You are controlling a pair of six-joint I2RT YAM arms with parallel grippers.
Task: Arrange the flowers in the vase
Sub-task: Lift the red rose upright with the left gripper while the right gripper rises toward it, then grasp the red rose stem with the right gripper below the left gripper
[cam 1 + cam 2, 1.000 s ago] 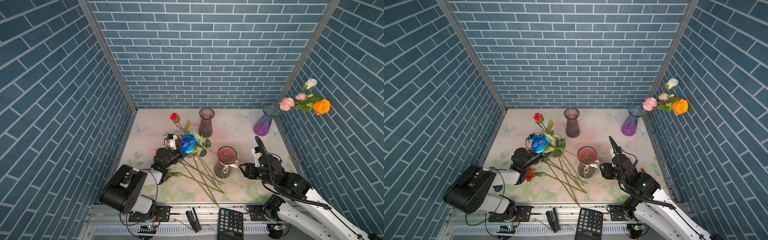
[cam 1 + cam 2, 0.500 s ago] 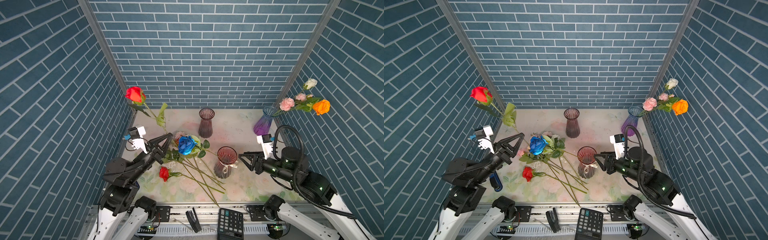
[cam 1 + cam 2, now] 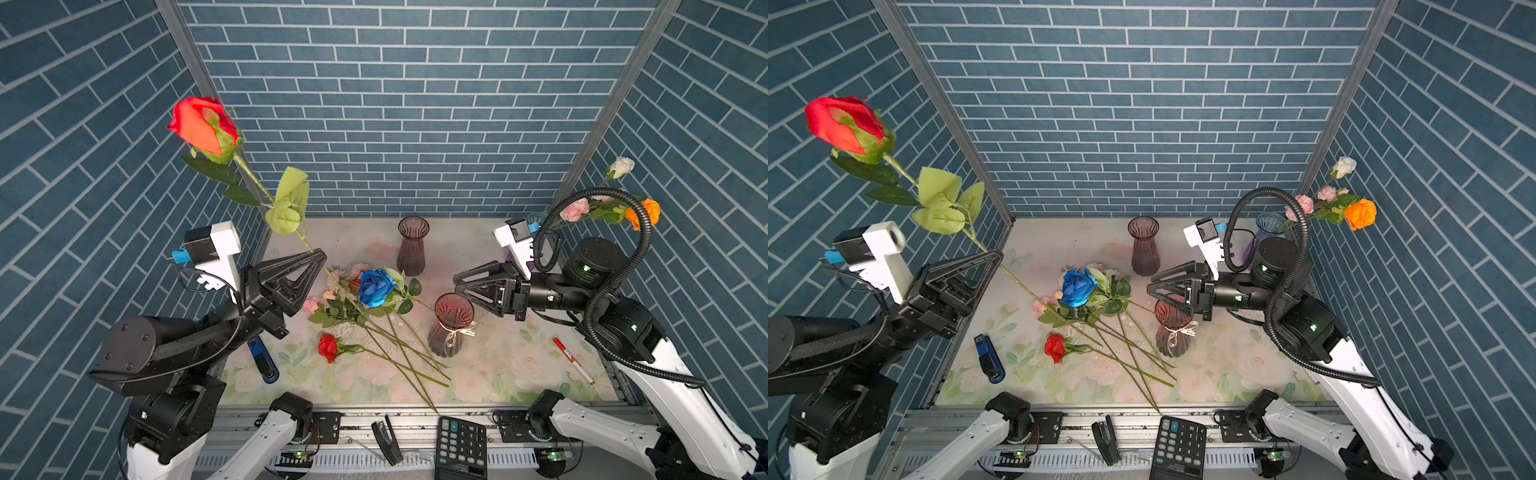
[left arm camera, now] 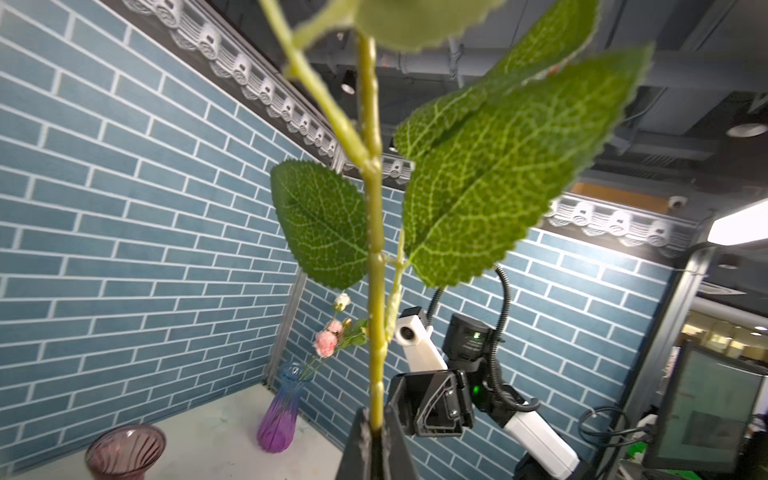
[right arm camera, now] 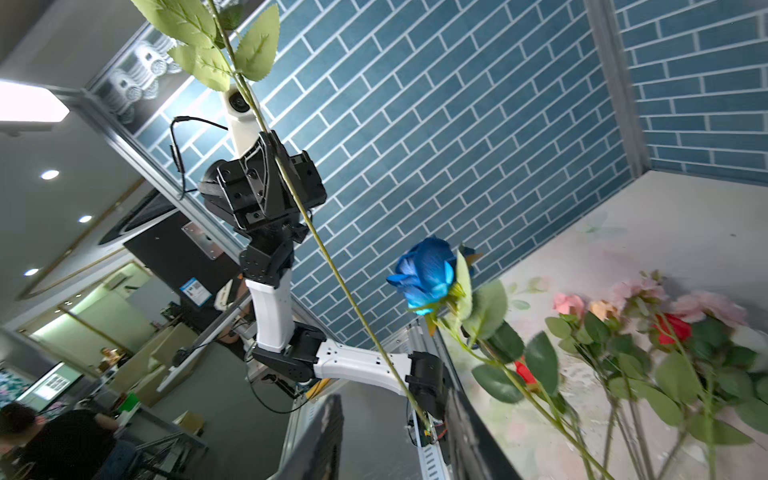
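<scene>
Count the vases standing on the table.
3. A plum vase stands at the back centre. A bow-tied vase stands nearer the front. A blue-purple vase in the back right corner holds flowers and is partly hidden by the right arm.

Floral-print table (image 3: pixel 519 374): loose flowers (image 3: pixel 376 287) mid, 3 vases (image 3: pixel 451 324), blue stapler (image 3: pixel 262 361) left, red pen (image 3: pixel 572 360) right.

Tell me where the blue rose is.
In both top views the blue rose rests on the flower pile mid-table, left of the ribbon-tied vase.
</scene>
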